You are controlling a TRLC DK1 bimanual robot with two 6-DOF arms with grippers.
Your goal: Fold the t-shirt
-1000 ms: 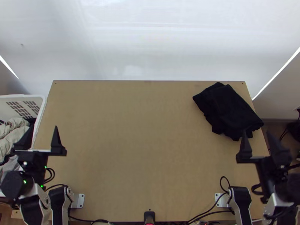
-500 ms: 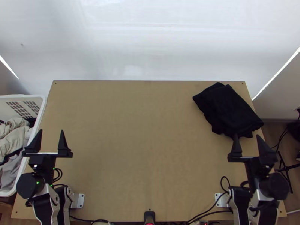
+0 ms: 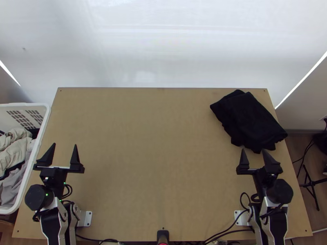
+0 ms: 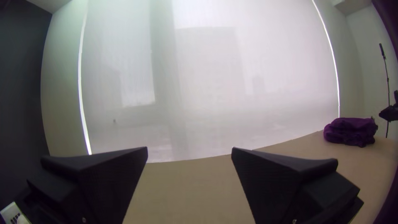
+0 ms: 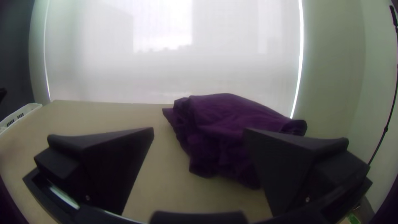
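Toward the far right corner of the light wooden table (image 3: 155, 143), a dark cloth t-shirt (image 3: 251, 120) lay in a layered, rumpled bundle, one part of it poking past the table's right edge. Above the table's left side hung the left gripper (image 3: 64, 144), its flat black fingers spread well apart with nothing between them. Over the table's right side, near the bundle, the right gripper (image 3: 253, 150) was parted wide too, holding nothing. A white plastic basket (image 3: 24, 104) of crumpled clothes stood by the table's left edge.
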